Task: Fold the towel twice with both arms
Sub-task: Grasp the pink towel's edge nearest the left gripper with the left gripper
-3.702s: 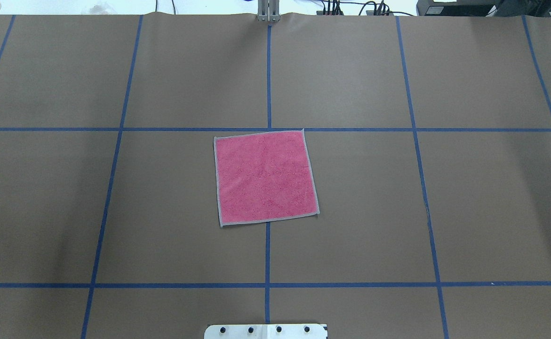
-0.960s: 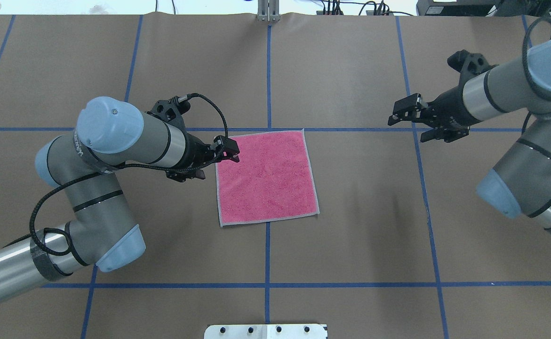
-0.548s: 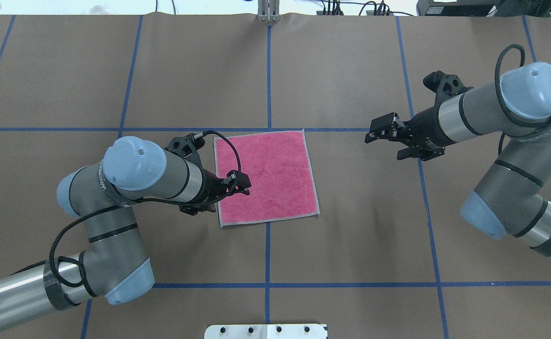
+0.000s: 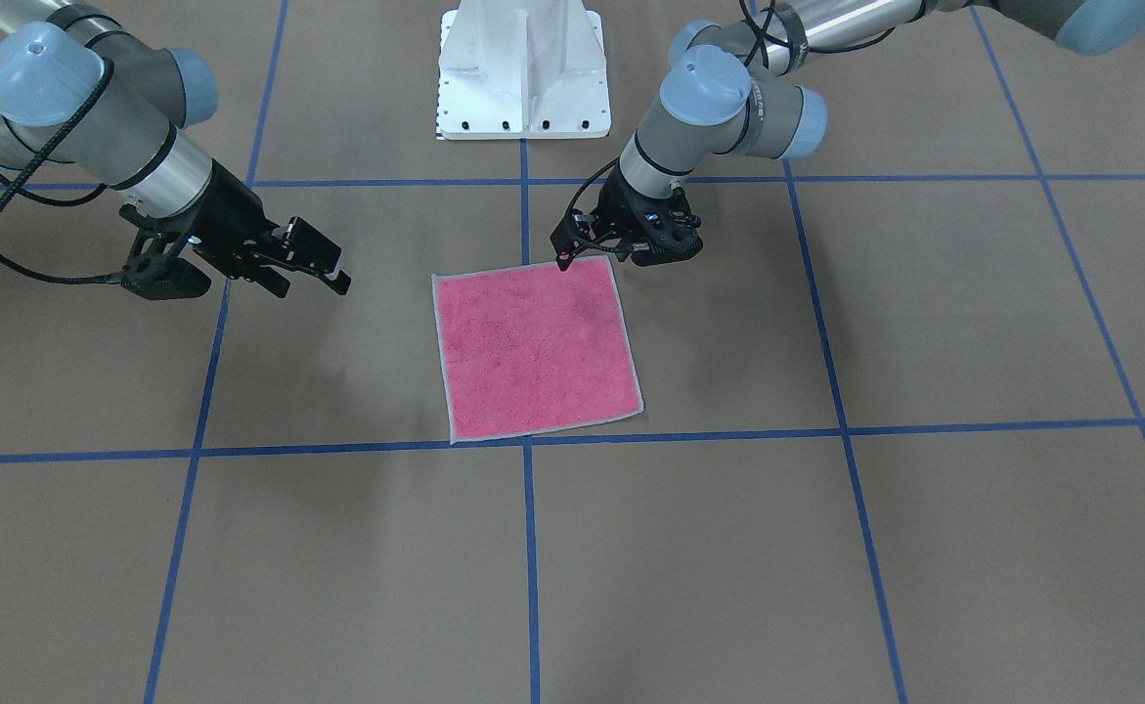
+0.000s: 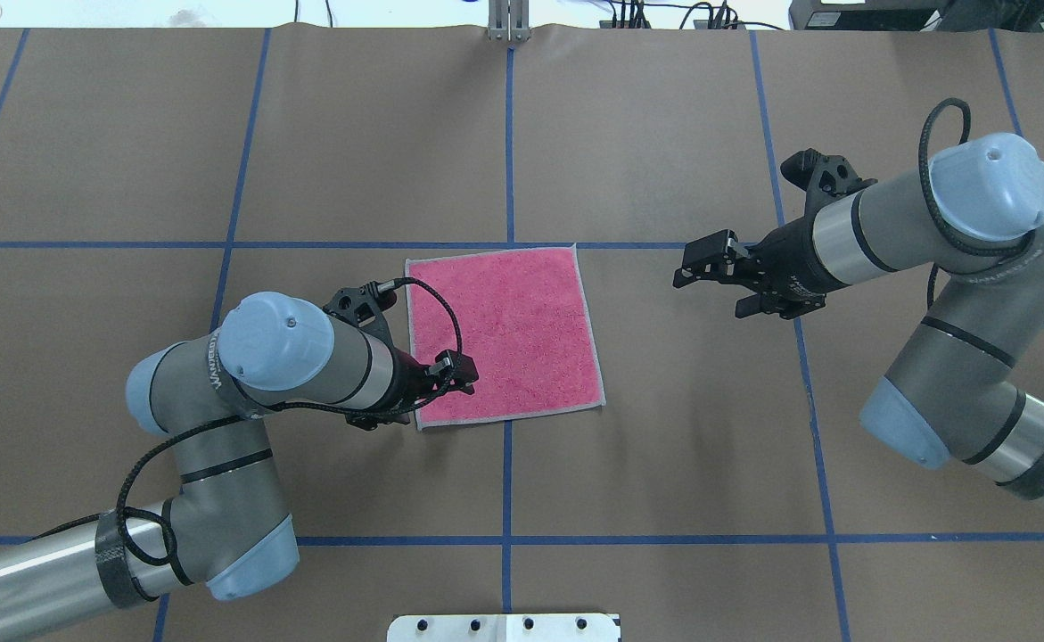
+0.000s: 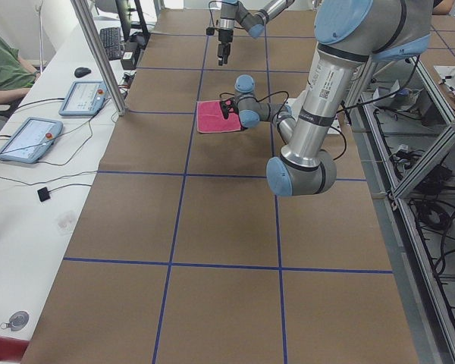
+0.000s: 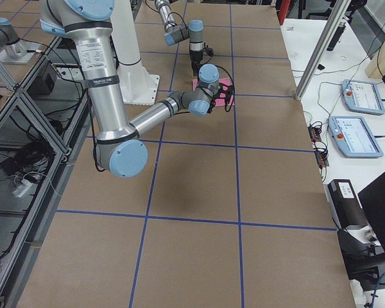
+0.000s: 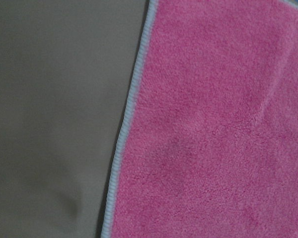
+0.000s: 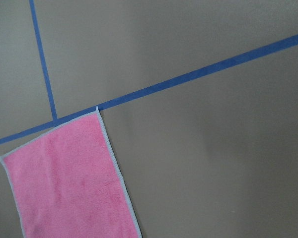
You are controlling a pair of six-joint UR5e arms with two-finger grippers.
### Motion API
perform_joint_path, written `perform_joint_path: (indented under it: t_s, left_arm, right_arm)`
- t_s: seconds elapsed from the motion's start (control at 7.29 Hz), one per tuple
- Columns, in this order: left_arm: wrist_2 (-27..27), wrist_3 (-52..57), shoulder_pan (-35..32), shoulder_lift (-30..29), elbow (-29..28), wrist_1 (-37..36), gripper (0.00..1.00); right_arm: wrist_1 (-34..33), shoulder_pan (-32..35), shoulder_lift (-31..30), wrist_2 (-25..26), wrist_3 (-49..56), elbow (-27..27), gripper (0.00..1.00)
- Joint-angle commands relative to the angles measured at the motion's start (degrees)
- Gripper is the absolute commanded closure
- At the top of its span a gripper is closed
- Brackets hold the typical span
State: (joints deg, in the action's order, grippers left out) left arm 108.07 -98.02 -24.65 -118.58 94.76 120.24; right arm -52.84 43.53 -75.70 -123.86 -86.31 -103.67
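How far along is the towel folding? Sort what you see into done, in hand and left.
Done: no fold; the towel lies flat, pink face up. In hand: the left gripper hangs over its near left corner; the right gripper hovers off to the side, jaws open, clear of it. Left: both folds.

The left gripper [image 5: 461, 374] points down; right gripper [image 5: 693, 266] jaws apart.

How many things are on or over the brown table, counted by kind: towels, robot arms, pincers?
Pink square terry towel with grey hem: 1
Silver-grey tubular robot arms: 2 (left arm, right arm)
Black two-finger pincers: 2 (left pincer, right pincer)
Total: 5
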Motion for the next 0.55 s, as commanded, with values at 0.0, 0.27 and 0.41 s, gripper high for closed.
perform_joint_path:
  t_s: [0.0, 0.27, 0.41]
  left_arm:
    - [-0.05, 0.11, 0.22, 0.01, -0.19, -0.09, 0.11]
    - [-0.05, 0.20, 0.30, 0.10, -0.19, -0.09, 0.17]
    - [-0.05, 0.20, 0.31, 0.10, -0.53, -0.09, 0.18]
  right_arm:
    - [-0.07, -0.12, -0.07, -0.24, 0.00, -1.01, 0.00]
    - [0.02, -0.12, -0.24, -0.59, 0.00, -0.92, 0.00]
    - [0.02, -0.12, -0.42, -0.59, 0.00, -0.92, 0.00]
